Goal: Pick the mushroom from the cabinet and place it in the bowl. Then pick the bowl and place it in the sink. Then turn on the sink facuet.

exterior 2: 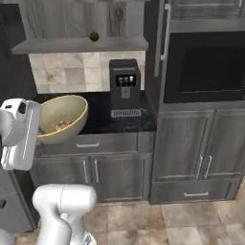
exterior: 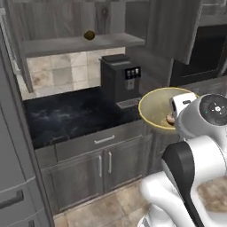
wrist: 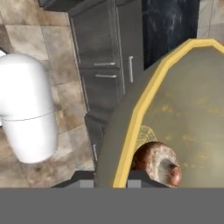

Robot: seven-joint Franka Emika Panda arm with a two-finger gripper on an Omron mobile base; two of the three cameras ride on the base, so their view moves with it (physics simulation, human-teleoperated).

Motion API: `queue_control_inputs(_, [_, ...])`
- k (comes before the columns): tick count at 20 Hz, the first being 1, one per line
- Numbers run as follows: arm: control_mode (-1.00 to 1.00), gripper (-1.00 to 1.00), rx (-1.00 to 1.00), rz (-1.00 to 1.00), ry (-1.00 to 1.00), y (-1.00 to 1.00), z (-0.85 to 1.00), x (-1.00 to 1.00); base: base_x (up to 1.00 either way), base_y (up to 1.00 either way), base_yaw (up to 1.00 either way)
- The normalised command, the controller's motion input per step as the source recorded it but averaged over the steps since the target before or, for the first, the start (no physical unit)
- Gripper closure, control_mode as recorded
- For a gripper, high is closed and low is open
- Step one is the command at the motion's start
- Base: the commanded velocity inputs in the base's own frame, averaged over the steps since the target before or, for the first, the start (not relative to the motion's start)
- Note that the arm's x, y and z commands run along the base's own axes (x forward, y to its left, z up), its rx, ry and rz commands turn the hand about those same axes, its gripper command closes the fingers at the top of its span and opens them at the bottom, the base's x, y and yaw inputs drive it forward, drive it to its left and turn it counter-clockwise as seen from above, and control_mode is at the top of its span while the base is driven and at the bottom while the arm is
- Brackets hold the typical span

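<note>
Above the counter edge — bowl [exterior: 156,108] held aloft.
Jaws clamped on its rim; glossy, rigid, tilted — mushroom [wrist: 158,162] may roll.

Coffee machine [exterior: 120,80]: stood at the black counter's [exterior: 66,116] right end.
Olive-brown lump [exterior: 89,35]: set on the shelf.

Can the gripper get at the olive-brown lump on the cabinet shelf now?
Probably not: the gripper is shut on the bowl rim, with the mushroom inside, well below the lump.
</note>
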Motion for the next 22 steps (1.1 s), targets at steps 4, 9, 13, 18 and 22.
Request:
queue_control_inputs(4, [1.00, 1.00, 0.00, 0.00, 0.00, 0.00, 0.00, 0.00, -0.49, -0.15, -0.68])
queue_control_inputs(9, [1.00, 1.00, 0.00, 0.00, 0.00, 0.00, 0.00, 0.00, -0.46, -0.10, -0.68])
queue_control_inputs(13, [1.00, 1.00, 0.00, 0.00, 0.00, 0.00, 0.00, 0.00, -0.49, -0.08, -0.69])
queue_control_inputs(18, [1.00, 1.00, 0.00, 0.00, 0.00, 0.00, 0.00, 0.00, -0.44, -0.08, -0.72])
queue_control_inputs(22, [1.00, 1.00, 0.00, 0.00, 0.00, 0.00, 0.00, 0.00, -0.28, -0.01, -0.74])
